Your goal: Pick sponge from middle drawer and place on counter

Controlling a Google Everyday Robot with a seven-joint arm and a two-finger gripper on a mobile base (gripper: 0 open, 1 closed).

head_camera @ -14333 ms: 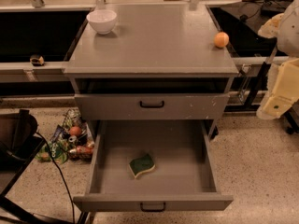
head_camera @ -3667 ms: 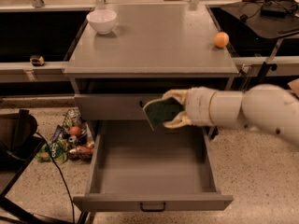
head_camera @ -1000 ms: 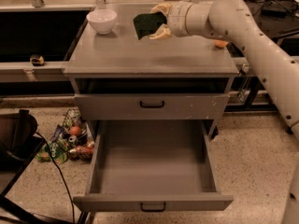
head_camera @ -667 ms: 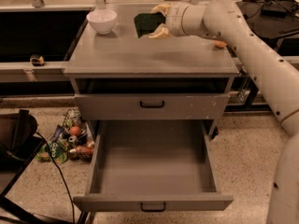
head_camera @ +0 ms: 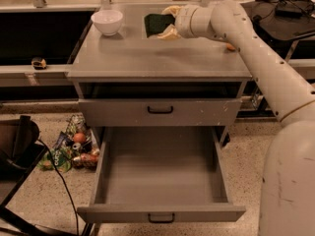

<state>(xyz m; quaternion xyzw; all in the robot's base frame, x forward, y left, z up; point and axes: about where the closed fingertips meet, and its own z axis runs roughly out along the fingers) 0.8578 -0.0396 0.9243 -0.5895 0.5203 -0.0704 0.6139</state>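
Over the counter (head_camera: pixel 157 58), the outstretched gripper (head_camera: pixel 167 20) jaws clasp the sponge (head_camera: pixel 155 21).

Pincer (head_camera: pixel 166 20), clamped on sponge (head_camera: pixel 155 19) above counter (head_camera: pixel 147 58) rear, covers its right end; orange ball (head_camera: pixel 230 47) mostly behind arm (head_camera: pixel 266 68)

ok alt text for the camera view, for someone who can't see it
The robot's gripper holds a dark green wavy-edged sponge at the back of the flat grey counter, near a white bowl. Below, the wide grey middle drawer stands pulled open.
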